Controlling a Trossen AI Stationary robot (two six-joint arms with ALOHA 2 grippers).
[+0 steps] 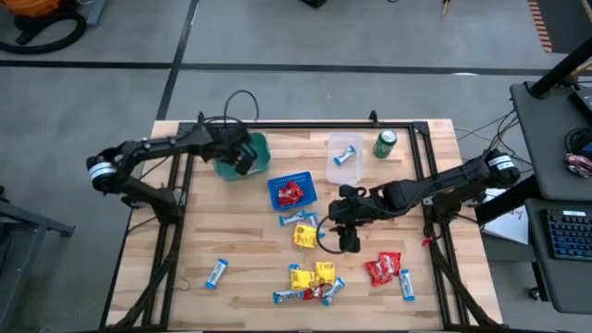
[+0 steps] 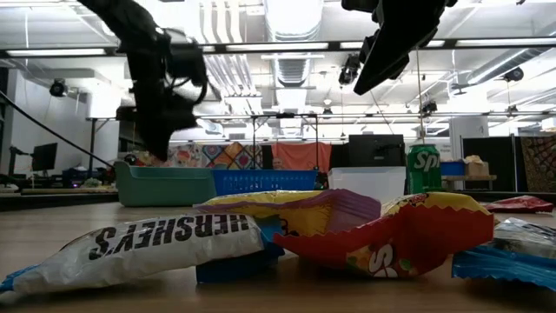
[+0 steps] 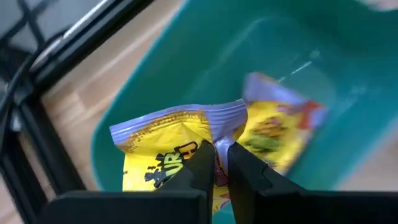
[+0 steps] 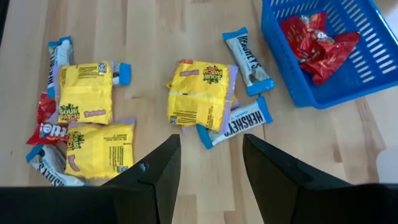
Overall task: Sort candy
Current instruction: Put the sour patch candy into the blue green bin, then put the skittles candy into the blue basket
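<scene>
In the high view's centre, the right pincer [image 1: 350, 242], fingers apart, hovers just right of a yellow candy [image 1: 304, 236] on the table [image 1: 231, 296], while the left pincer [image 1: 242, 159], upper left, pinches another yellow candy [image 3: 163, 149] over the teal basket [image 1: 260, 146].

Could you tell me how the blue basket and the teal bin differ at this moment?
The blue basket has slotted mesh walls; the teal bin has solid ones. The blue basket holds red candy, the teal bin yellow candy. The left gripper hangs over the teal bin pinching a yellow packet; no gripper is over the blue basket. Both sit on the wooden table.
</scene>
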